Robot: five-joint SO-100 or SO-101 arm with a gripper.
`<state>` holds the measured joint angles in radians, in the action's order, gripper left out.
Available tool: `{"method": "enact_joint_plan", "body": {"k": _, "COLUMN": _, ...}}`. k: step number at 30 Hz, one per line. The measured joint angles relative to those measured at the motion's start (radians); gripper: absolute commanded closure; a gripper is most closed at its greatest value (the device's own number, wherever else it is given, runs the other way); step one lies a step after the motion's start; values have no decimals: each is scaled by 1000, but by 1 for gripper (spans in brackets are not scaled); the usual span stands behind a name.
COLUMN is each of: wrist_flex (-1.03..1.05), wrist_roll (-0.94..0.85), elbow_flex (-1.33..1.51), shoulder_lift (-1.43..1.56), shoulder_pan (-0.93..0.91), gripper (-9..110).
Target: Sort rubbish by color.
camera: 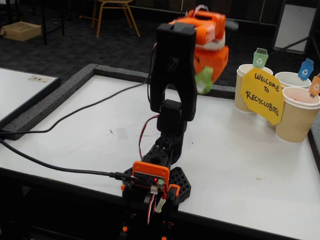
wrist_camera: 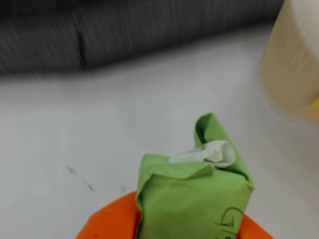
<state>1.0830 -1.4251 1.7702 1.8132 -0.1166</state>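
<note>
Holding the green lump (wrist_camera: 194,194) upright, the gripper (camera: 204,80) hangs above the surface (camera: 240,150). We judge the green-tagged cup (camera: 250,82) lies rightward in the fixed view.

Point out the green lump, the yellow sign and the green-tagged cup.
green lump (wrist_camera: 194,199), wrist view, its front face.
yellow sign (camera: 262,95), fixed view, its lettered middle.
green-tagged cup (camera: 242,72), fixed view, its rim.

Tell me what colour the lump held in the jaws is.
Green, with a white scrap showing; the paper lump shows best in the wrist view.
</note>
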Motion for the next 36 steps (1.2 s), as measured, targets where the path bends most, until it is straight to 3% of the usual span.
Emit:
{"method": "enact_joint_plan", "body": {"k": 18, "wrist_flex": 380, "wrist_roll": 204, "elbow_flex": 91, "shoulder_lift": 764, "shoulder_pan": -144, "gripper": 101}}
{"method": "enact_joint_plan", "body": {"k": 23, "wrist_flex": 380, "wrist_roll": 345, "elbow_flex": 98, "shoulder_lift": 825, "shoulder_pan": -189, "gripper": 101}}
{"method": "enact_joint_plan", "body": {"k": 28, "wrist_flex": 255, "wrist_roll": 451, "elbow_flex": 129, "shoulder_lift": 825, "shoulder_pan": -239, "gripper": 101}}
{"method": "enact_joint_plan", "body": {"k": 36, "wrist_flex": 57, "wrist_roll": 479, "elbow_flex": 126, "shoulder_lift": 604, "shoulder_pan": -288, "gripper": 100}}
